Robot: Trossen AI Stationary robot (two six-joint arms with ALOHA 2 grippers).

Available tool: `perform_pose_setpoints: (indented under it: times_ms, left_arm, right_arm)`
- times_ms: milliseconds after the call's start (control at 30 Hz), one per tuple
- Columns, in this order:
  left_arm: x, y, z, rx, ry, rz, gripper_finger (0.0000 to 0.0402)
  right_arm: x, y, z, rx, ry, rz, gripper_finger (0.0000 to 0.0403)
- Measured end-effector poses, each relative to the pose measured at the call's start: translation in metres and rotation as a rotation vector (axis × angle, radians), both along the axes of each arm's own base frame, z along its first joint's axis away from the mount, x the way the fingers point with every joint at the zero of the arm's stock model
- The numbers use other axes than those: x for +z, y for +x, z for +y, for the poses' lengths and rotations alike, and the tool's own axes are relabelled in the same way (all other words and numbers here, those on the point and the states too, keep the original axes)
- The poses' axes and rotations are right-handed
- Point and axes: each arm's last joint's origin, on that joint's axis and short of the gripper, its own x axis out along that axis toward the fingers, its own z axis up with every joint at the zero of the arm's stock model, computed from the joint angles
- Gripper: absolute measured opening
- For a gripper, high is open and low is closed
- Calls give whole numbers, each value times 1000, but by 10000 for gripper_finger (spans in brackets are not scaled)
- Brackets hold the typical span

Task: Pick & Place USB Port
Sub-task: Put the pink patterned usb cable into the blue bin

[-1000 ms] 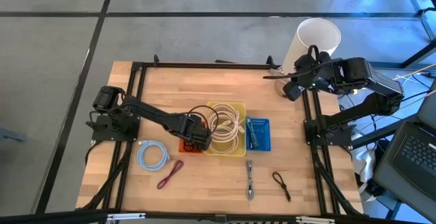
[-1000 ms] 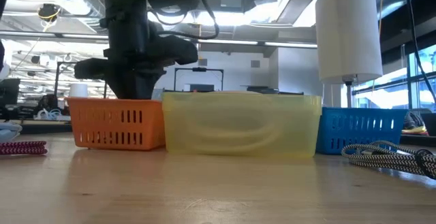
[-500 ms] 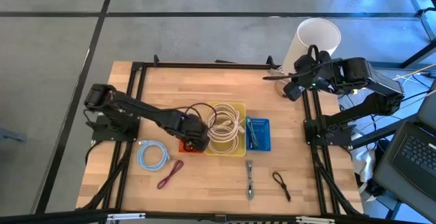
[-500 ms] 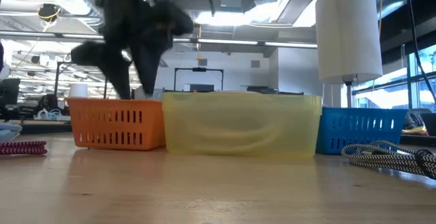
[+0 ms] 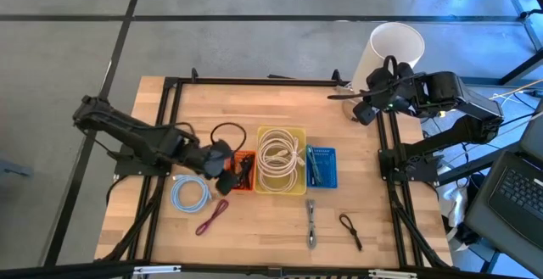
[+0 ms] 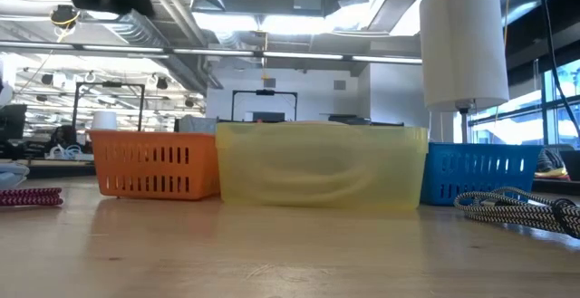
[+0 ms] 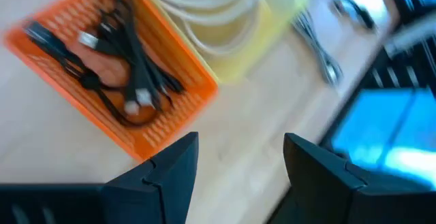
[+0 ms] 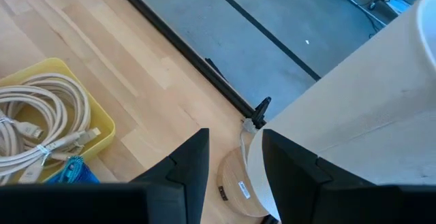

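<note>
While my left gripper [image 5: 222, 170] hangs spread and empty just beside the orange slotted plastic basket [image 7: 139, 125], the black USB cables [image 7: 109, 60] lie inside it; a loop over the rim could snag. My right gripper [image 8: 235, 159] waits, parted, far from the basket.

The left arm's tool [image 5: 227, 170] has pulled back out of the orange slotted plastic basket [image 5: 240, 172] and now hangs just beyond the basket's left edge, its fingers [image 7: 167, 173] spread apart where a second ago they were pinched together. A tangle of black USB cables [image 7: 112, 60] now lies uncovered inside the basket. The arm itself has swung left, its elbow beyond the worktop [image 5: 254, 109] edge.
</note>
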Motion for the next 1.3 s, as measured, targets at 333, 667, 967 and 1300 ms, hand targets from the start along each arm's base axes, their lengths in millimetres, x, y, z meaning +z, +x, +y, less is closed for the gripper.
perform_pose_setpoints:
  times_ms: [333, 667, 967, 1300]
  left_arm:
    - [-4, -26, -41, -204, -47, 111, 207]
    - [-30, -42, -58, -38, 7, 396, 207]
    - [-57, -30, -71, -16, 60, 518, 207]
    - [-64, -13, -85, -121, 10, 412, 207]
  right_arm:
    - [0, 0, 0, -23, 7, -20, 139]
    - [0, 0, 0, -43, 18, -39, 139]
    - [0, 0, 0, -58, 26, -53, 139]
    - [0, 0, 0, -57, 27, -53, 139]
